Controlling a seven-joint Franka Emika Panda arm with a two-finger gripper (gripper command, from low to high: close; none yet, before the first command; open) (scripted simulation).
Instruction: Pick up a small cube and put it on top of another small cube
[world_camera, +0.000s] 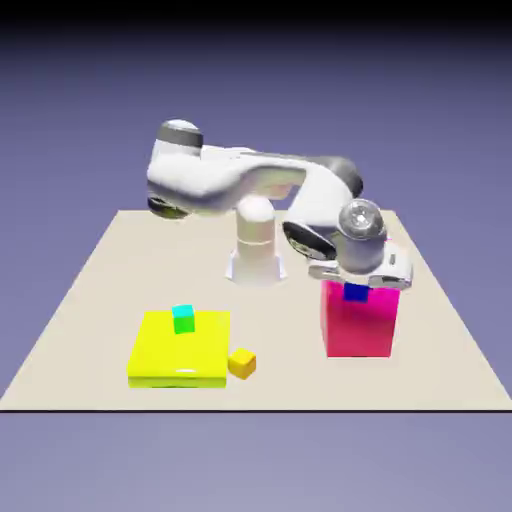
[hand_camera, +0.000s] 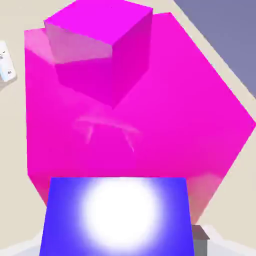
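Observation:
The small dark blue cube (world_camera: 355, 293) sits at the top of a large magenta block (world_camera: 358, 328) on the exterior view's right. My gripper (world_camera: 356, 287) is shut on it from above. In the hand view the blue cube (hand_camera: 117, 217) fills the bottom edge between the jaws, with glare on its top face, and one grey fingertip (hand_camera: 200, 235) shows beside it. The other small cube, magenta-pink (hand_camera: 97, 50), stands on the same large block (hand_camera: 170, 130), a short way beyond the blue one. In the exterior view the hand hides it.
A flat yellow block (world_camera: 180, 352) lies on the exterior view's left with a tiny teal-green cube (world_camera: 183, 319) on top. A tiny yellow-orange cube (world_camera: 241, 363) sits on the table against its right side. The robot's base (world_camera: 255, 252) stands behind.

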